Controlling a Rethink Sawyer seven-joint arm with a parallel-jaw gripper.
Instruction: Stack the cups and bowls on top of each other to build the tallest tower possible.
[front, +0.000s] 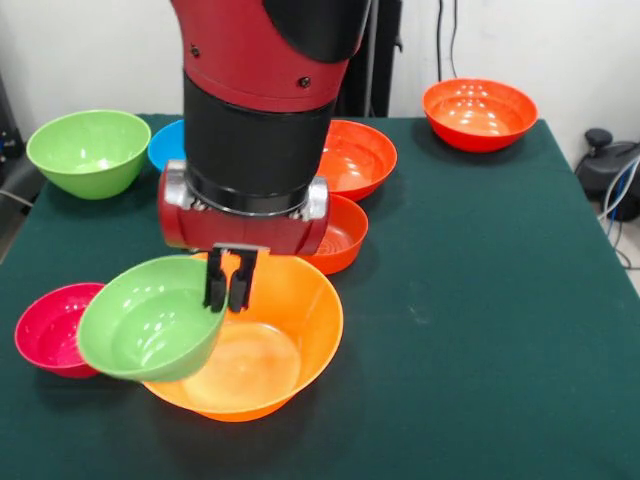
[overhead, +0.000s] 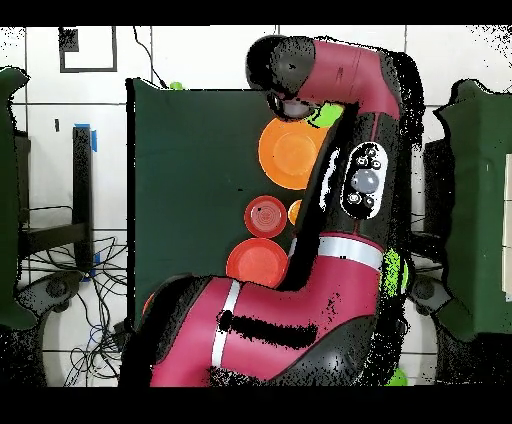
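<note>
- Nearest me sits the big orange bowl (front: 262, 355), wide and steady, so I take it as the tower's base.
- I have the gripper (front: 230, 282) pinched shut on the small green bowl's (front: 152, 322) rim; that bowl hangs tilted over the orange one's edge, beside a pink bowl (front: 50, 326).
- No readable labels; overhead, my arm hides most, I think.

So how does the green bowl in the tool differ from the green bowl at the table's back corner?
The held green bowl is tilted and lifted, overlapping the large orange bowl's rim, with the tool shut on its edge; the corner green bowl sits upright on the table, untouched. The held one also looks shallower. Both are glossy, light green and empty.
</note>
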